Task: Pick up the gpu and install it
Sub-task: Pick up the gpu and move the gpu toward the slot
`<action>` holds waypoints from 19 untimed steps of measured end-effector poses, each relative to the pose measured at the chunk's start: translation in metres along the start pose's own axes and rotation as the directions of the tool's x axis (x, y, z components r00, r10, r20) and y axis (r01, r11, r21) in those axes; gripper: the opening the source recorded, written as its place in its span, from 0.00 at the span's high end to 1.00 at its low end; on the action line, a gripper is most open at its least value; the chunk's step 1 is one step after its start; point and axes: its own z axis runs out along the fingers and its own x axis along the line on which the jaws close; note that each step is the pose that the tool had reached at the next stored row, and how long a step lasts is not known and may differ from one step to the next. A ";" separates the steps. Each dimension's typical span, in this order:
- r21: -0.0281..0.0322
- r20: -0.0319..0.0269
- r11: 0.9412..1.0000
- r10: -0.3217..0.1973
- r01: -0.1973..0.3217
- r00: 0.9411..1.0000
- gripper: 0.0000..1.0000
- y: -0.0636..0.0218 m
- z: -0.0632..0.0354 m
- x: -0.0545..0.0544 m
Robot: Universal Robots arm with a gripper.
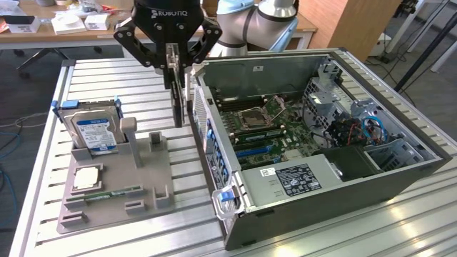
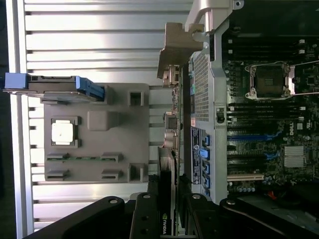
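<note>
As it hangs on edge between fixture (image 1: 143, 176) (the exterior view's left) and case (image 1: 343, 198) (the exterior view's right), I log: gpu (image 1: 177, 101), top edge clamped in gripper (image 1: 173, 64), jaws part-closed on it. Likely light, stiff, fragile; best held by board edges.

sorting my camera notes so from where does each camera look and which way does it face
exterior view: off the arm, above the table, looking down at the gray parts holder, hard drive and open computer case; shows the arm and the gripper shut on the gpu.
wrist view: on the wrist, looking down along the gpu's edge; gripper fingers show.
shared: gpu, parts holder, hard drive, computer case, motherboard.
</note>
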 end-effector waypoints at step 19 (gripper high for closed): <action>0.000 0.000 1.000 0.000 0.000 1.000 0.74 0.0017 0.0009 -0.041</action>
